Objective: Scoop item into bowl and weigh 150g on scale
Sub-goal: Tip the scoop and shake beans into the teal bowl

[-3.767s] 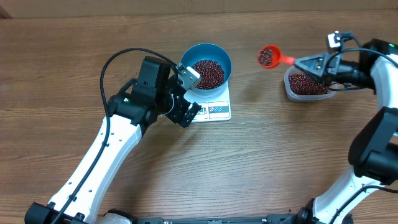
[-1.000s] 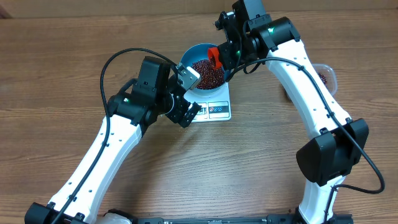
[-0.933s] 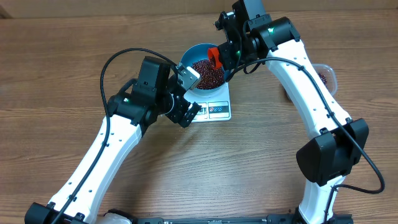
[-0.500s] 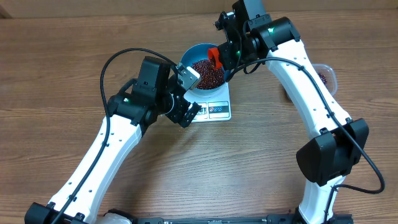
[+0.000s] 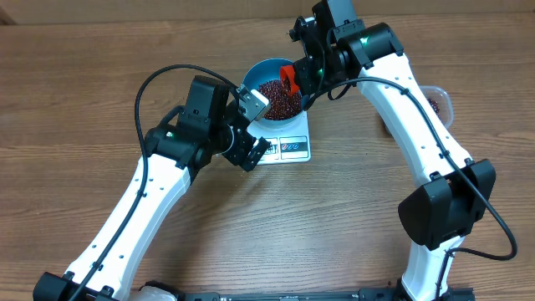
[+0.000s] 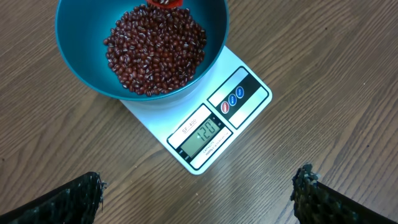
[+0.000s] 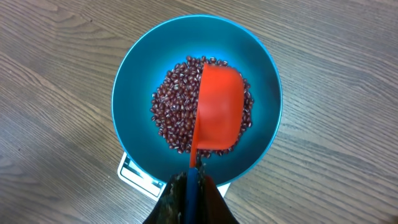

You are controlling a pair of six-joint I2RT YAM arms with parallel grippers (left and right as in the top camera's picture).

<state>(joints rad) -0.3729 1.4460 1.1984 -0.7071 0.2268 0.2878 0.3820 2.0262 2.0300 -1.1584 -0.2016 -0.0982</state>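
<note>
Left pincer (image 6: 198, 200) hangs wide, holding nothing, well above the wood worktop (image 5: 84, 84) just short of the scale's display edge. White scale (image 6: 155, 121) lies flat, display reading 120. Blue bowl (image 7: 137, 81) sits on its far part, with a heap of red-brown beans (image 6: 155, 50) inside. Above the heap is an orange scoop (image 7: 217, 115), back turned up, its handle clamped in the closed right pincer (image 7: 189, 186). Clear tub (image 5: 440, 100) stands off right, half hidden by the arm.

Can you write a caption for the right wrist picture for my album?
Tipped-over red scoop above the beans in the blue bowl on the scale.
</note>
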